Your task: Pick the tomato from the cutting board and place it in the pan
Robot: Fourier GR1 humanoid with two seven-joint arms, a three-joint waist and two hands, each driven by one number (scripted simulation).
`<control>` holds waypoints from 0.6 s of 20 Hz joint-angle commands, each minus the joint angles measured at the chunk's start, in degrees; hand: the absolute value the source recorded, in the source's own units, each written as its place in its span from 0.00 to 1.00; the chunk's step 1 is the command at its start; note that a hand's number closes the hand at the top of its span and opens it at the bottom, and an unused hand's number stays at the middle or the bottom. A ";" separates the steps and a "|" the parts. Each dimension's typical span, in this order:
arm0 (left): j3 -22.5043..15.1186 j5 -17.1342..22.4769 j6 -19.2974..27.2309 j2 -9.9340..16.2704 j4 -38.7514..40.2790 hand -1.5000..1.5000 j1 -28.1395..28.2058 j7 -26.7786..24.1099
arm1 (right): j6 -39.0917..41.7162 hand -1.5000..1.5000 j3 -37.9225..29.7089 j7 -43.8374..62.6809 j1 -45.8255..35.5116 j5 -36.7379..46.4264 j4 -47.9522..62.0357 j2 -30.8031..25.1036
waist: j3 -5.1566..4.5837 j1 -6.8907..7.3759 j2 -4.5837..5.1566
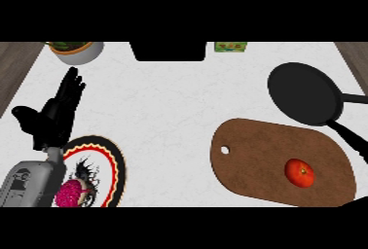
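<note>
Left hand (54, 109) raised at the view's left, fingers straight and relaxed, holding nothing, above a patterned plate (111, 163) bearing a pink item (69, 193). Tomato (300, 172) on the brown cutting board (251, 155), lower right. Black pan (305, 95) just beyond the board. Right hand's fingers (352, 138): open or shut, impossible to tell.

The surface (179, 97) looks like pale, smooth marble with faint veining. At lower right, the cutting board (259, 155) shows matt brown wood grain, and the tomato (300, 173) on it is glossy. At upper right, the pan (305, 95) is matt black.
</note>
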 commanded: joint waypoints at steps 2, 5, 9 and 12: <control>1.26 -0.42 -1.78 -0.92 -1.70 0.50 2.54 -1.21 | -0.77 0.00 2.09 -6.34 2.25 6.72 3.63 2.71 | 0.00 -0.03 -0.03; 0.03 -2.97 -0.61 -2.59 -4.24 0.50 4.36 -0.72 | 1.70 0.00 1.99 -2.86 -3.69 7.40 6.29 3.30 | 0.00 0.18 -0.02; 2.06 -1.34 -2.66 -1.40 -3.94 0.50 4.41 0.31 | 3.76 0.00 4.78 2.10 -1.59 11.64 1.94 3.18 | -0.02 0.10 -0.07; 0.71 -4.05 -0.77 -3.20 -2.07 0.50 2.40 0.49 | 3.13 0.00 5.20 -1.71 -0.93 15.35 6.36 2.01 | 0.00 -0.01 -0.03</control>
